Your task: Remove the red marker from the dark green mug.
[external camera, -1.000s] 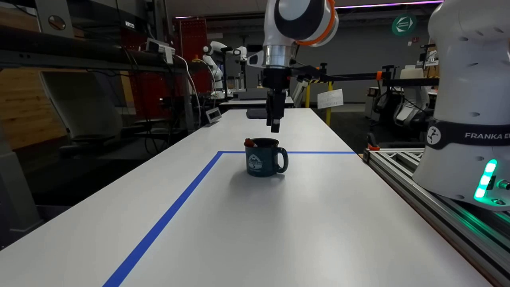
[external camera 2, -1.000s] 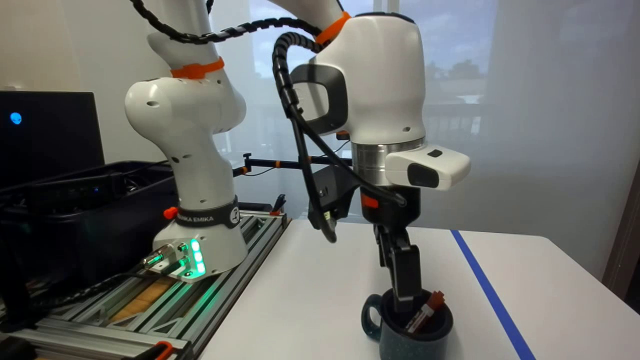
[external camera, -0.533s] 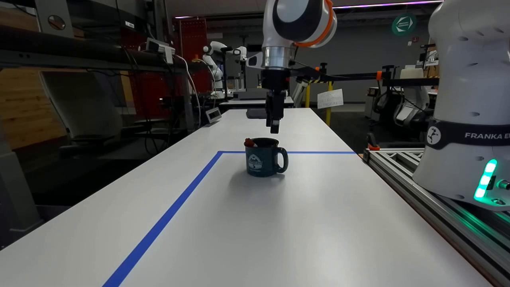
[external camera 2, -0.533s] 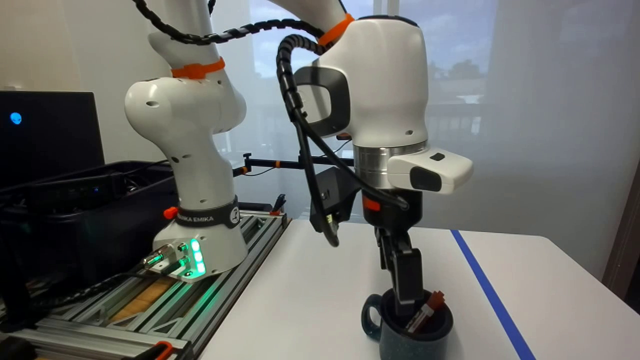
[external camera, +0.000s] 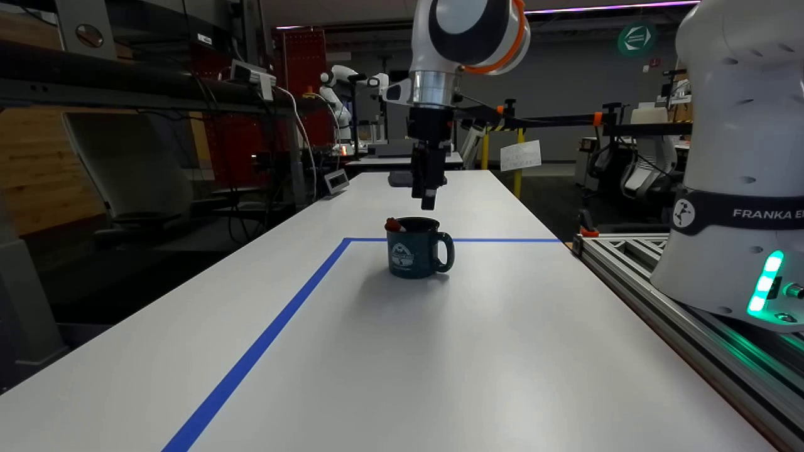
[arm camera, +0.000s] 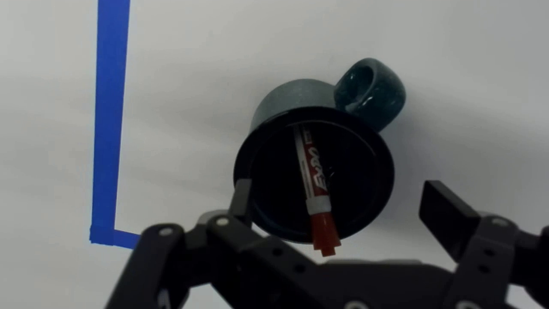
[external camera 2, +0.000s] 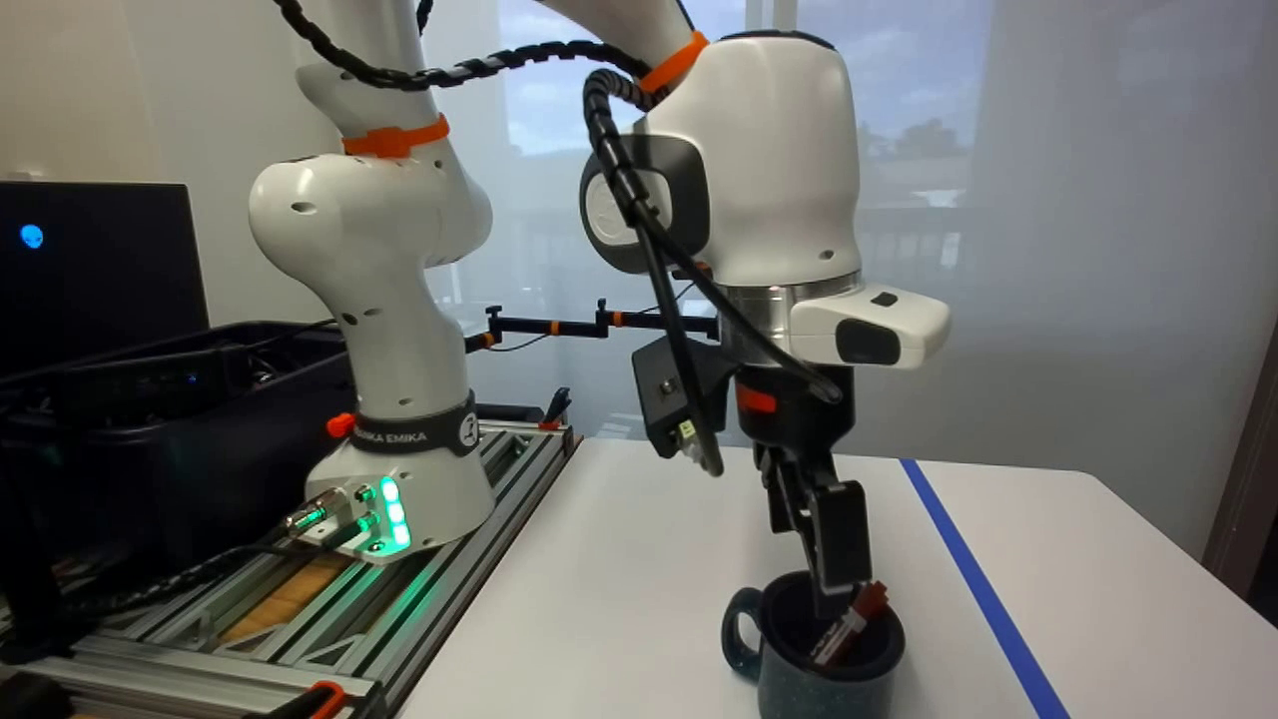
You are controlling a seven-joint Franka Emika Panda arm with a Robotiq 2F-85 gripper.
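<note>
Over the last half second the gripper is shifted slightly sideways and twisted a little above the dark green mug, toward the side where the capped end of the red marker juts out. No movement is seen in mug or marker: the mug is stood upright on the counter, and the marker is held slantwise inside it, its red cap carried highest and, in the wrist view, out beyond the mug. The jaws are spread wide and nothing is gripped; in the wrist view the marker is framed between them, a little closer to the jaw on the side of the blue tape. In an exterior view a gap is left between the jaws and the rim, so the mug does not seem to be touched.

By this shift the grasp appears to be lined up rather than begun, and the removal is judged still undone. A descent onto the cap seems called for next, with the jaws perhaps narrowed first, since the rim is overlapped by one jaw in the wrist view and could be struck.
</note>
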